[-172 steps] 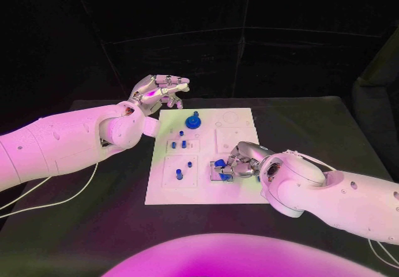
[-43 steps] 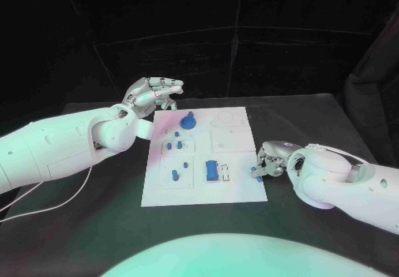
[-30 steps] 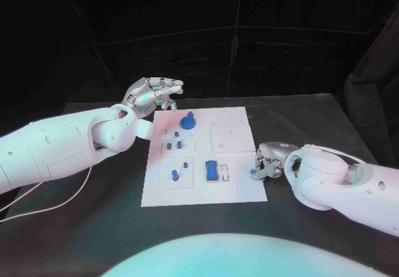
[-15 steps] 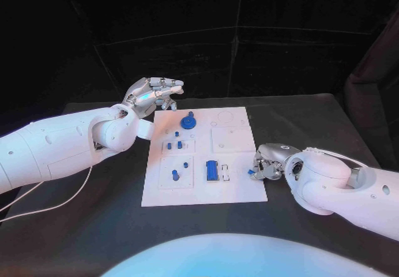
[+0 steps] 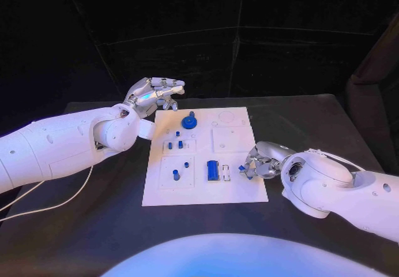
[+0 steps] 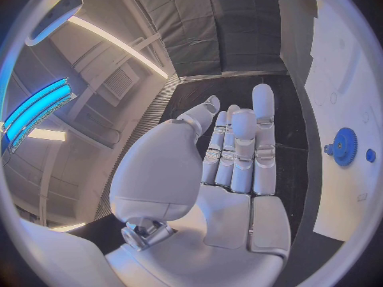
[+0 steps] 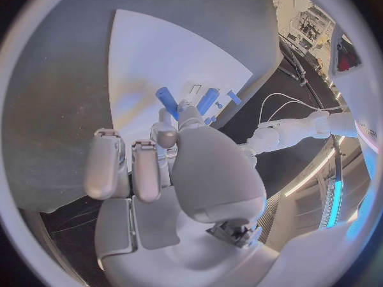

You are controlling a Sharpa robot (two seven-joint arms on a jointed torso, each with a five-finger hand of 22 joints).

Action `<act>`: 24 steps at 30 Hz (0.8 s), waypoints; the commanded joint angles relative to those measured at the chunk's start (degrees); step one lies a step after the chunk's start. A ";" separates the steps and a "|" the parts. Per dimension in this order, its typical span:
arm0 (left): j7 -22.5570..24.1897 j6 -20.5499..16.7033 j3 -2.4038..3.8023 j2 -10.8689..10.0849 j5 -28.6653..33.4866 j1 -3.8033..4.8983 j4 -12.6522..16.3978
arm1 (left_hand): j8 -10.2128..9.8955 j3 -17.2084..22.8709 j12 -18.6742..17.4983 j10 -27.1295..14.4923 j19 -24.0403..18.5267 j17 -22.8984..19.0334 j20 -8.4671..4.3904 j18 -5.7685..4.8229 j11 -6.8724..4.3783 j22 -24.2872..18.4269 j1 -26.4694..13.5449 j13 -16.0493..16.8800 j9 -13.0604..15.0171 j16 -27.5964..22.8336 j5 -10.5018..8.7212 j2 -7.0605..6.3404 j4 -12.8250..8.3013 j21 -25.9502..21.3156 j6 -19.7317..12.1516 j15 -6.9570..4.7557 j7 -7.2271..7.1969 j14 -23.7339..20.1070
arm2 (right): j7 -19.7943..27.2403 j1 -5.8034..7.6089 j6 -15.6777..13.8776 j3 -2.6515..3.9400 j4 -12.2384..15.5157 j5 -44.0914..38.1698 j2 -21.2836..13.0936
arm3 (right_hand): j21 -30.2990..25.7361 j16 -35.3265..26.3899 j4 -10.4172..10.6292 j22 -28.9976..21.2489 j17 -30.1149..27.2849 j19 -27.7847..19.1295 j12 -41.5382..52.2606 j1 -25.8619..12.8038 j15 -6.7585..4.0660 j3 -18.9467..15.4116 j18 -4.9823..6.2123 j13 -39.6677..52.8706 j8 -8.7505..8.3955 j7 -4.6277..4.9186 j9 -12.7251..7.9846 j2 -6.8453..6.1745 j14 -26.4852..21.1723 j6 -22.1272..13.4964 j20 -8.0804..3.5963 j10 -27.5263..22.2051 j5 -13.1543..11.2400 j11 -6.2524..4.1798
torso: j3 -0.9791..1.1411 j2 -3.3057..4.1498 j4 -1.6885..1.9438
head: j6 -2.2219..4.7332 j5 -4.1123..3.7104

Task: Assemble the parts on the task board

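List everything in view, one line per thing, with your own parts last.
table: one, black, under everything.
task board: one, white, middle of the table.
blue gear: one, blue, far end of the board, left of its middle.
blue pegs: five as far as I can tell, blue, in the board's left-hand panels.
blue block: one, blue, oblong, near the board's middle.
blue part: one, blue, small, pinched in the right hand at the board's right edge.
white cable: one, white, on the table under the left arm.
left hand: silver, holds nothing, above the board's far left corner.
right hand: silver, at the board's right edge.
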 commanded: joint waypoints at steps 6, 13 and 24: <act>0.04 0.78 0.03 0.05 0.13 0.08 0.15 | 0.31 -0.45 0.20 -0.35 -0.07 -0.06 0.24 0.76 -0.02 -0.06 0.25 0.09 -0.01 -0.31 0.03 0.52 0.04 -0.29 -0.32 -0.17 0.07 -0.38 | -0.41 0.10 -0.61 0.03 -2.40 6.10 3.13 | 0.66 0.71 1.68 1.12 3.91 0.66 1.57 -1.62 -0.56 0.72 -0.62 1.24 -0.41 -0.76 0.23 -0.42 3.93 1.52 -0.54 1.60 0.17 -0.48 | -0.02 0.03 -0.07 | 0.03 -0.01; -0.01 0.85 0.03 0.10 0.13 0.09 0.19 | 0.31 -0.45 0.20 -0.35 -0.07 -0.06 0.24 0.76 -0.02 -0.06 0.25 0.09 -0.01 -0.31 0.03 0.52 0.04 -0.29 -0.32 -0.17 0.07 -0.38 | -0.93 0.11 -0.32 0.03 -3.68 6.83 5.01 | 1.02 1.05 2.56 1.82 4.50 0.96 2.02 -2.42 -0.69 1.19 -0.75 1.74 -0.71 -0.98 0.42 -0.50 4.05 2.31 -0.68 2.25 0.16 -0.64 | 0.04 0.05 -0.04 | -0.01 -0.02; -0.08 0.88 0.03 0.13 0.13 0.10 0.19 | 0.31 -0.45 0.20 -0.35 -0.07 -0.06 0.24 0.76 -0.02 -0.06 0.25 0.09 -0.01 -0.31 0.03 0.52 0.04 -0.29 -0.32 -0.17 0.07 -0.38 | -1.39 0.12 0.62 0.04 -5.63 7.20 7.41 | 1.32 1.44 3.37 2.36 5.16 1.21 2.77 -3.19 -0.87 1.83 -0.85 2.54 -1.00 -1.26 0.68 -0.50 4.18 3.23 -0.85 3.09 0.39 -0.88 | 0.11 0.05 -0.11 | -0.14 0.12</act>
